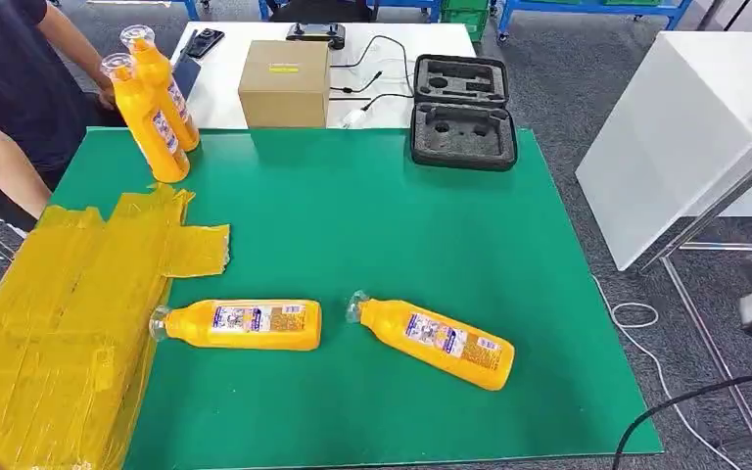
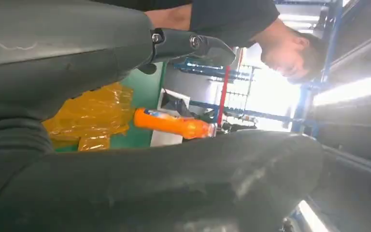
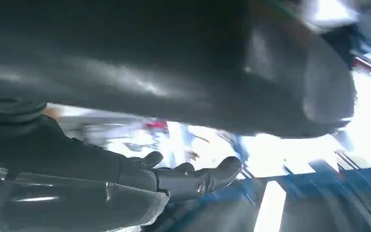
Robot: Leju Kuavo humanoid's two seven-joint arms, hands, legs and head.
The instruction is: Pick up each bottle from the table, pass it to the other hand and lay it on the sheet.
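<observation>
Two orange bottles lie on their sides on the green table: one with its cap touching the crinkled yellow sheet, the other further right. Two more orange bottles stand tilted together at the table's back left corner, with a person's hand right behind them. My left hand holds nothing, its thumb and fingers apart; past it I see the sheet and an orange bottle. My right hand has its dark fingers stretched out and is empty.
A cardboard box and an open black foam case sit at the table's far edge, with cables and a phone behind. A white table stands to the right. A person is at the back left.
</observation>
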